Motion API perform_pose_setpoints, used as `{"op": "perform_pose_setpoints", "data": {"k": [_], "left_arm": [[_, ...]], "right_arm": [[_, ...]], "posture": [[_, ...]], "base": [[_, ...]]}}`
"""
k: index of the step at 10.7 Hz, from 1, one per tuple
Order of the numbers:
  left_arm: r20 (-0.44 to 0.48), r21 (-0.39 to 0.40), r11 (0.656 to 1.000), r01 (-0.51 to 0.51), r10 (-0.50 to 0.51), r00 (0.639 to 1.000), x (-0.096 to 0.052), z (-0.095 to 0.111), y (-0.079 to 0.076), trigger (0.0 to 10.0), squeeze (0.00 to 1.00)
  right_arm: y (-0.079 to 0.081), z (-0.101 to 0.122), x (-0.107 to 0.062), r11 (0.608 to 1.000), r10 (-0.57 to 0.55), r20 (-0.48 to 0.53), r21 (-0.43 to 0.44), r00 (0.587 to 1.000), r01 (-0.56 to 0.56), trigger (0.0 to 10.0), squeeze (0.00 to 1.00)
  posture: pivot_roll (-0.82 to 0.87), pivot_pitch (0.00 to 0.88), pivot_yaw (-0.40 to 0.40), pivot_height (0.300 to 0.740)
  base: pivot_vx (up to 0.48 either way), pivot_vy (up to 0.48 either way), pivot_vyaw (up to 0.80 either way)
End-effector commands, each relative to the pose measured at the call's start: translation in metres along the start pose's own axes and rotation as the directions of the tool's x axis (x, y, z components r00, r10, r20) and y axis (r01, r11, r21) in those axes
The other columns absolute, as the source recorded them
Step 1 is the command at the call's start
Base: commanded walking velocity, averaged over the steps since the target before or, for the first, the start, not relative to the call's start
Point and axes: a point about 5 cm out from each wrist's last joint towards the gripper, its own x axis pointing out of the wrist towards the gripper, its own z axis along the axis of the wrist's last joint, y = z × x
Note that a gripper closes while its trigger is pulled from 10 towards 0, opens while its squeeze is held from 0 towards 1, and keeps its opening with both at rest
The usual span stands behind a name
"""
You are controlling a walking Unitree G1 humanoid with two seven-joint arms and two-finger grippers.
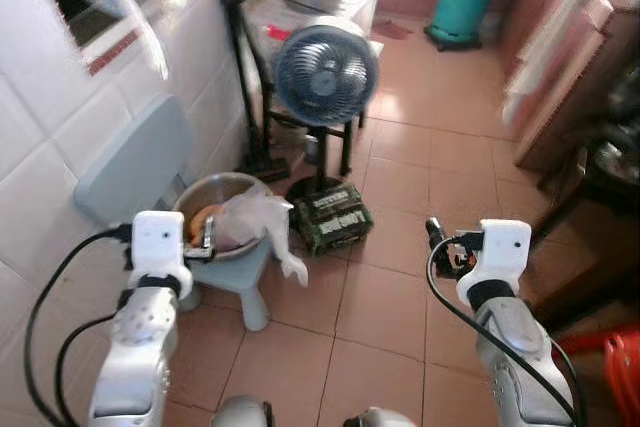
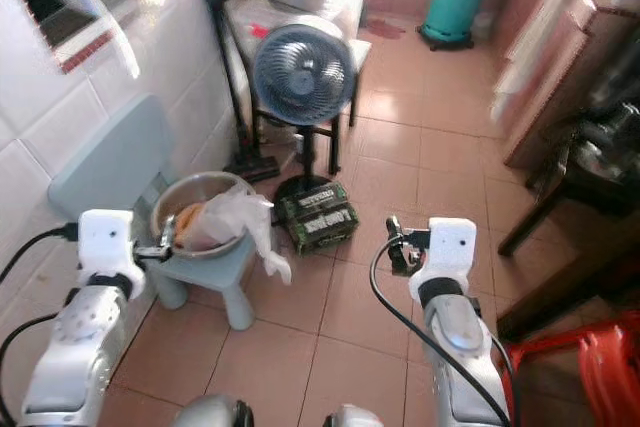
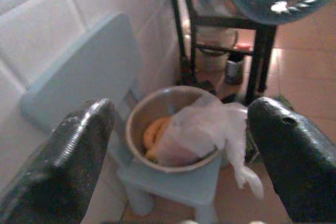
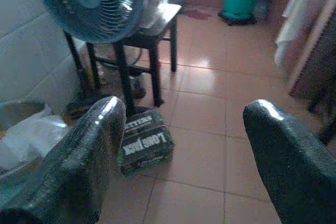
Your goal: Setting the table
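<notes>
Both grippers, left [image 3: 178, 145] and right [image 4: 181, 145], hang spread and empty; reaching carelessly could tip the bowl [image 1: 222, 215] off its low stool [image 1: 240, 277].

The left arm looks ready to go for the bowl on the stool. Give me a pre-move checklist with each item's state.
1. Left gripper open: ok, its jaws stand wide apart.
2. Left gripper lined up with the metal bowl: ok, the bowl sits between the jaws in the left wrist view.
3. Bowl seated on the blue stool: ok, it rests on the seat.
4. Bowl rim free to grip: not ok, a plastic bag drapes over its right side.
5. Bowl contents known: cannot tell, something orange shows beside the bag.
6. Right gripper free: ok, open, pointed at the green carton on the floor.
</notes>
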Motion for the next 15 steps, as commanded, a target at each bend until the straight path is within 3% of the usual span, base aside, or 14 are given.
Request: {"op": "perform_pose_setpoints", "data": {"k": [1,3,6,7,8,9,10,15], "left_arm": [[0.026,0.001,1.000,0.025,-0.025,0.999,0.002,0.008,-0.003,10.0,0.00],[0.027,0.008,1.000,0.029,-0.030,0.999,0.001,0.008,-0.005,10.0,0.00],[0.025,0.003,0.999,0.040,-0.040,0.999,0.000,0.010,-0.007,10.0,0.00],[0.040,0.024,0.998,0.065,-0.066,0.997,0.000,0.012,-0.009,10.0,0.00],[0.045,0.021,0.997,0.069,-0.070,0.996,0.000,0.013,-0.010,10.0,0.00],[0.054,0.011,0.997,0.073,-0.073,0.996,0.000,0.016,-0.011,10.0,0.00],[0.105,-0.040,0.994,0.102,-0.097,0.990,-0.001,0.022,-0.014,10.0,0.00],[0.113,-0.035,0.988,0.153,-0.148,0.983,0.001,0.024,-0.019,10.0,0.00]], "right_arm": [[-0.001,0.005,-0.001,1.000,-0.007,0.009,0.004,1.000,0.007,10.0,0.00],[0.002,0.006,-0.004,1.000,0.019,0.021,0.007,1.000,-0.019,10.0,0.00],[0.000,0.000,-0.003,0.996,-0.035,-0.025,-0.088,0.999,0.033,10.0,0.00],[0.003,-0.002,-0.003,0.999,-0.049,-0.036,-0.020,0.998,0.048,10.0,0.00],[0.003,0.001,-0.002,0.997,-0.059,-0.013,-0.049,0.998,0.058,10.0,0.00],[0.005,0.001,-0.004,0.999,-0.039,-0.019,0.002,0.999,0.040,10.0,0.00],[0.005,-0.001,-0.005,0.998,-0.056,-0.037,0.002,0.998,0.056,10.0,0.00],[0.002,0.012,0.008,0.998,-0.063,0.011,0.014,0.998,0.063,10.0,0.00]], "posture": [[0.03,0.000,0.016,0.740],[0.02,0.000,0.016,0.740],[0.03,0.000,0.017,0.740],[0.02,0.000,0.022,0.740],[0.03,0.000,0.021,0.740],[0.02,0.000,0.021,0.740],[0.02,0.000,0.024,0.740],[0.02,0.000,0.025,0.740]], "base": [[0.000,0.405,-0.79],[0.000,0.412,-0.22],[0.000,0.410,0.00],[0.000,0.000,0.00],[0.000,0.000,0.00],[0.000,0.000,0.00],[0.000,0.000,-0.80],[0.000,0.000,-0.80]]}}
